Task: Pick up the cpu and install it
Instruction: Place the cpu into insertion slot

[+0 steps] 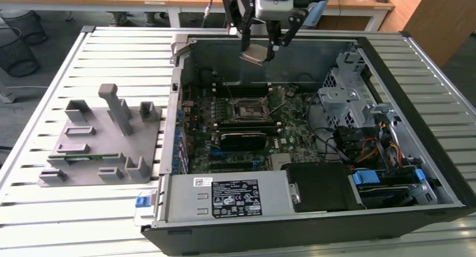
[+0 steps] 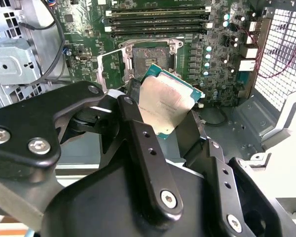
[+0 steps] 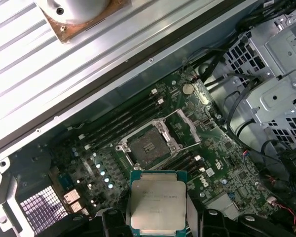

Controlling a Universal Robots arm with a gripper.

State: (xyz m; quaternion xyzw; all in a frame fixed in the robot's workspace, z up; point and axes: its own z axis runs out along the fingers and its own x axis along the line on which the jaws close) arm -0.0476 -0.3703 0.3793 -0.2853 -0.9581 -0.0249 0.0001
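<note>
Logged gripper (image 1: 260, 51) high over the far side of the open computer case (image 1: 416, 117) in the exterior view, fingers clamped on the cpu (image 1: 253, 53). Found cpu held in the air, tilted, silver top facing outward, touching nothing but the fingers.

Checked second wrist view: cpu (image 2: 165, 106) pinched at opposite edges between two black fingers (image 2: 138, 131) of the gripper (image 2: 163, 111), green border visible round the metal lid. Checked first wrist view: same grip, cpu (image 3: 155, 205) squarely between the fingertips of the gripper (image 3: 158, 222), lid towards the camera.

Located socket (image 1: 247, 106) near the middle of the motherboard (image 1: 297, 123), well apart from the cpu and below it. Saw socket (image 2: 150, 57) (image 3: 149, 145) in both wrist views with its metal frame swung open to one side and the contact field exposed. Noted dark memory slots (image 2: 158, 17) just beside the socket.

Recorded grey fixture (image 1: 100, 140) on the slatted table (image 1: 44, 212), to the exterior view's left of the case and apart from it, with a thin green memory stick (image 1: 74, 155) lying low in the fixture
</note>
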